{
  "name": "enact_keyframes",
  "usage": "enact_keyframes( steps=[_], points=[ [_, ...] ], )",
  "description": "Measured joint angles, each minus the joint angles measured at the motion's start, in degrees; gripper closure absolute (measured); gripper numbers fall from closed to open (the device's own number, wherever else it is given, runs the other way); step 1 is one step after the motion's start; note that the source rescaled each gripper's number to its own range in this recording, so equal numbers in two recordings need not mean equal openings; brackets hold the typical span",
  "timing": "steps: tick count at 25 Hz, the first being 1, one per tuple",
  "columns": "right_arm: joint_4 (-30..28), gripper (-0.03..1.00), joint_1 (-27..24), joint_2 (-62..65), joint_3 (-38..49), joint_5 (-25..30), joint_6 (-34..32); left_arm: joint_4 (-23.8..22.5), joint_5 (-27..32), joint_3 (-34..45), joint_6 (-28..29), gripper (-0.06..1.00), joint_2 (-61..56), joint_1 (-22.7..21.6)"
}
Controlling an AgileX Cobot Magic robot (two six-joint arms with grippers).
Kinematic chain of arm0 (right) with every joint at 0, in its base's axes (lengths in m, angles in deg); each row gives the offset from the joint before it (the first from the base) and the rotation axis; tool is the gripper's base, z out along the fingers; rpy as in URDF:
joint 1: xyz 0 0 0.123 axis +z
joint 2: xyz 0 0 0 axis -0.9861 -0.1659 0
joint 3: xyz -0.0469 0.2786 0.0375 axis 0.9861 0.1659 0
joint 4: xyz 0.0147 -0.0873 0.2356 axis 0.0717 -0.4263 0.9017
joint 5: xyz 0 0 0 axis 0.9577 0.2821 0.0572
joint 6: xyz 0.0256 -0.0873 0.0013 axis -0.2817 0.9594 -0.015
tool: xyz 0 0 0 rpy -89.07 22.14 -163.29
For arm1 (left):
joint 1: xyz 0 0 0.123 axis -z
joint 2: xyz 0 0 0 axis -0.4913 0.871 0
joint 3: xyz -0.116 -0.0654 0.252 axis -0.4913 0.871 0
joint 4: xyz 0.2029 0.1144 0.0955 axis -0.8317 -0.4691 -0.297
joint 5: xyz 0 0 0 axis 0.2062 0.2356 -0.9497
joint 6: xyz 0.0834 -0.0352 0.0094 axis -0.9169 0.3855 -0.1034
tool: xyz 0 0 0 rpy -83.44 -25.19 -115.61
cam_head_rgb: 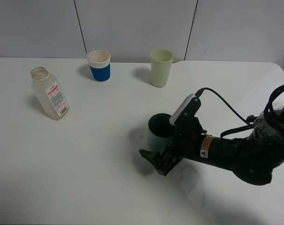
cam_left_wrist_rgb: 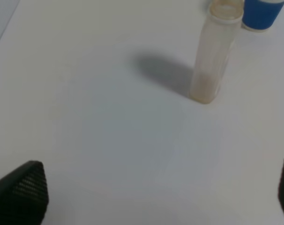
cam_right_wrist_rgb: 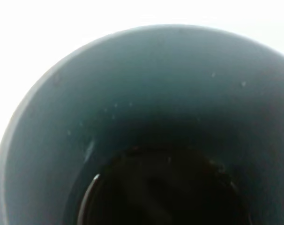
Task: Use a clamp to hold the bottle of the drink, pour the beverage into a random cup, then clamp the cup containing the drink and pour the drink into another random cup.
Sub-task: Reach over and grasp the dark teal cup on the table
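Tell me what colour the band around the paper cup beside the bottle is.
Blue. The band on the paper cup shows best in the high exterior view.

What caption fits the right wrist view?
Looking down into the teal-green cup, with dark liquid at its bottom.

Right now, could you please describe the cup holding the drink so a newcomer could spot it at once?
On the white table, follow the black right arm to its tip. The teal-green cup stands there. Unlike the pale yellow-green cup and the blue-banded white cup at the back, it is dark inside, with dark liquid at the bottom.
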Motion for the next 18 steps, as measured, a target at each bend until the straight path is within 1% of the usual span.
enact_keyframes(
  steps=[5,6,7,8,9,10,11,18],
  points=[
    [0.0,-0.03,0.0,0.0,0.0,-1.4,0.1,0.0,0.0,0.0,0.0,-0.06,0.0,0.0],
    [0.0,-0.01,0.0,0.0,0.0,-1.4,0.1,0.0,0.0,0.0,0.0,-0.06,0.0,0.0],
    [0.0,0.05,0.0,0.0,0.0,-1.4,0.1,0.0,0.0,0.0,0.0,-0.06,0.0,0.0],
    [0.0,0.19,0.0,0.0,0.0,-1.4,0.1,0.0,0.0,0.0,0.0,-0.06,0.0,0.0],
    [0.0,0.41,0.0,0.0,0.0,-1.4,0.2,0.0,0.0,0.0,0.0,-0.06,0.0,0.0],
    [-0.1,0.67,0.0,0.0,0.0,-1.4,0.2,0.0,0.0,0.0,0.0,-0.06,0.0,0.0],
    [-0.1,0.97,0.0,0.0,0.0,-1.4,0.2,0.0,0.0,0.0,0.0,-0.06,0.0,0.0],
    [-1.2,0.96,0.0,0.0,0.0,-1.5,0.2,0.0,0.0,0.0,0.0,-0.06,0.0,0.0]
  ],
)
